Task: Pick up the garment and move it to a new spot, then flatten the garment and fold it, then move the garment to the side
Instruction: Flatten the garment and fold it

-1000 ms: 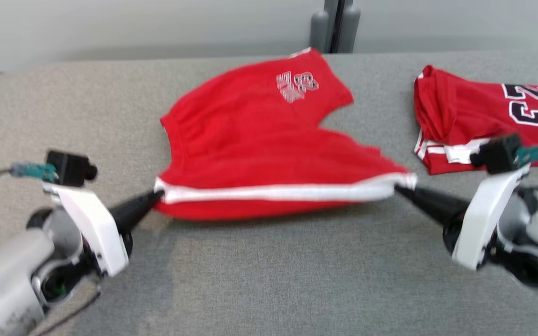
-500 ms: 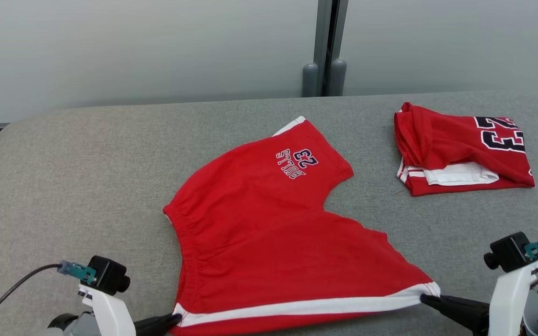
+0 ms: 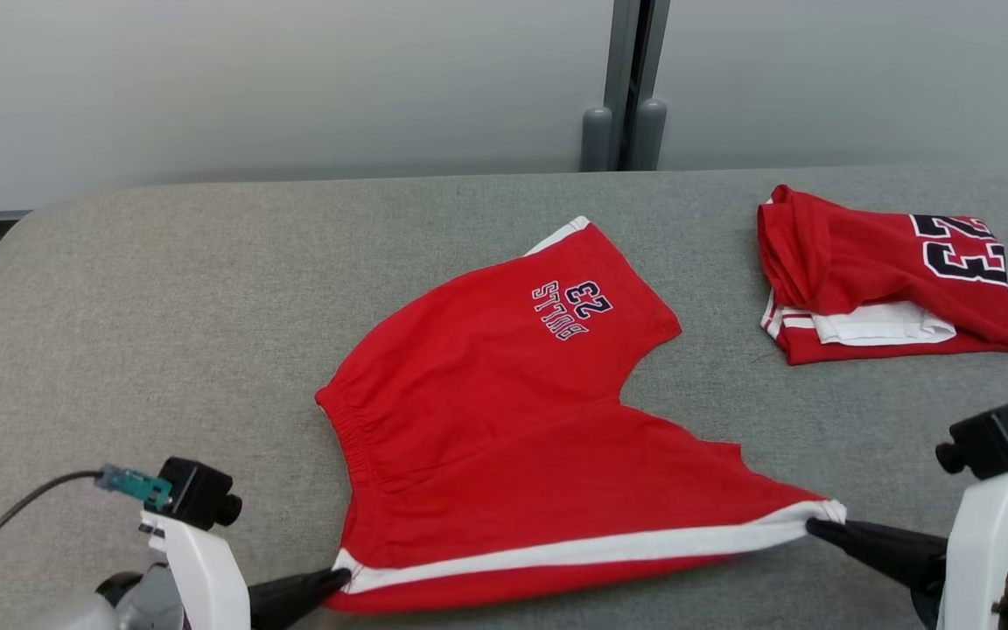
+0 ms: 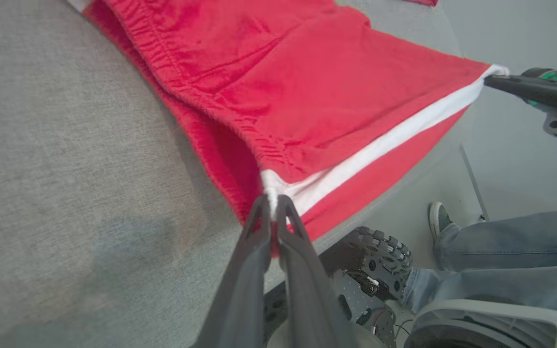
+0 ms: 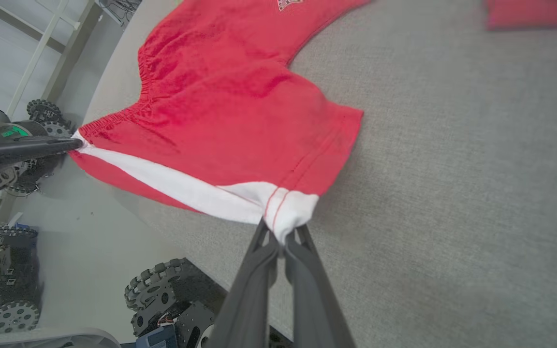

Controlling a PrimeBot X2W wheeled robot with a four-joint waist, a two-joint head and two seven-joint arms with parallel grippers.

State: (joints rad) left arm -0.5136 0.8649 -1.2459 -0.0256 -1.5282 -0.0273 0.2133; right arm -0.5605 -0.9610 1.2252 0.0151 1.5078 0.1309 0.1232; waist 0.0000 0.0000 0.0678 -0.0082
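Your left pincer [image 3: 339, 577] is closed tight on the waistband end of the white side stripe of the red shorts [image 3: 504, 437]. Your right pincer [image 3: 815, 526] is pinched shut on the hem end of the same stripe. The stripe runs taut between them, along the near edge of the tabletop [image 3: 163, 289]. A strip of red hangs below the stripe. Beyond it, the rest of the shorts lies spread near the middle of the grey surface, the far leg with its printed 23 pointing away from you. I judge the pick-up and move as done or nearly so, and the flattening as under way, since creases show by the waistband. The fold and the shift to the side are left to do. Farther off on the right, well apart, lies a folded red jersey [image 3: 889, 289].
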